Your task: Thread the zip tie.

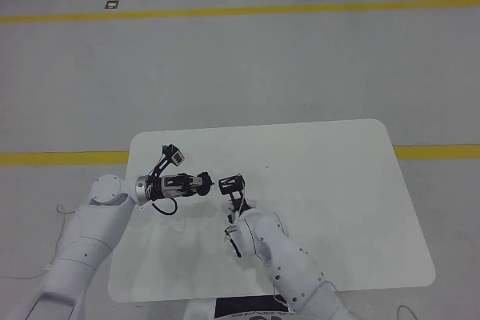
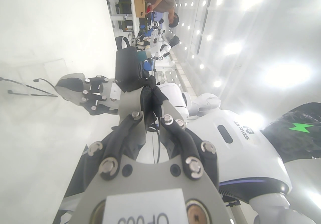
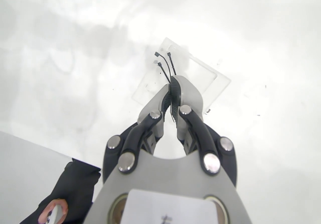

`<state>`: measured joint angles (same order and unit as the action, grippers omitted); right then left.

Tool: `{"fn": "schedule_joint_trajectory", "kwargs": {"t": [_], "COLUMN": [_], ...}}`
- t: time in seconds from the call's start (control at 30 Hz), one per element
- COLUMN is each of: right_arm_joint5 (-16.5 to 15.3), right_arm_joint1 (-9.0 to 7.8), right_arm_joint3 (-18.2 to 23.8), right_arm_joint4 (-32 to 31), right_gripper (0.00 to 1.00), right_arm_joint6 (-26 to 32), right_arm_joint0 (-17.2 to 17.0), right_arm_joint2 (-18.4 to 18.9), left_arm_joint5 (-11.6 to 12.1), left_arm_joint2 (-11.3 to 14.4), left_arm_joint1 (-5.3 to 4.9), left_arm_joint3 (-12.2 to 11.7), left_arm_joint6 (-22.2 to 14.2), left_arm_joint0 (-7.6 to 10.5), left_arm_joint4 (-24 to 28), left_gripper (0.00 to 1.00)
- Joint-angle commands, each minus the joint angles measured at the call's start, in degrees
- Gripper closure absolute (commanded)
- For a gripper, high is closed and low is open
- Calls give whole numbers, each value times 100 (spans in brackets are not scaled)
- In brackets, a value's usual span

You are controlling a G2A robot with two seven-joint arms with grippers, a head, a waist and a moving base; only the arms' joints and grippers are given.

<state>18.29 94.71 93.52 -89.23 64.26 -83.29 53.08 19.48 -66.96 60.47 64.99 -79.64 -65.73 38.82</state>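
Zip ties pinched in fully closed right gripper, over clear tray, left gripper just beside, state unclear

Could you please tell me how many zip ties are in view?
3 zip ties: all stick out of the shut right gripper, over the clear tray; overlapping straps may hide more.

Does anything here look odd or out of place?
Yes: the right gripper pinches several black zip ties together above the clear tray. Threading probably needs just one, so the bundle looks awkward.
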Motion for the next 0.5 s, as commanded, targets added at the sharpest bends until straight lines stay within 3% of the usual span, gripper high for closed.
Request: {"fn": "schedule_joint_trajectory", "kwargs": {"t": [0.0, 0.2, 0.47], "right_arm_joint5": [-100, -502, -1415], "right_arm_joint1": [-23, -119, -259], "right_arm_joint3": [157, 801, 1294], "right_arm_joint4": [106, 749, 2054], "right_gripper": [100, 100, 100], "right_arm_joint6": [-55, -563, -1417], "right_arm_joint0": [-103, -588, -1136], "right_arm_joint2": [86, 469, 1067], "left_arm_joint5": [0, 0, 0], "left_arm_joint2": [0, 0, 0], "left_arm_joint1": [0, 0, 0], "left_arm_joint3": [0, 0, 0], "left_arm_joint6": [0, 0, 0], "left_arm_joint0": [0, 0, 0], "left_arm_joint4": [0, 0, 0], "left_gripper": [100, 100, 100]}}
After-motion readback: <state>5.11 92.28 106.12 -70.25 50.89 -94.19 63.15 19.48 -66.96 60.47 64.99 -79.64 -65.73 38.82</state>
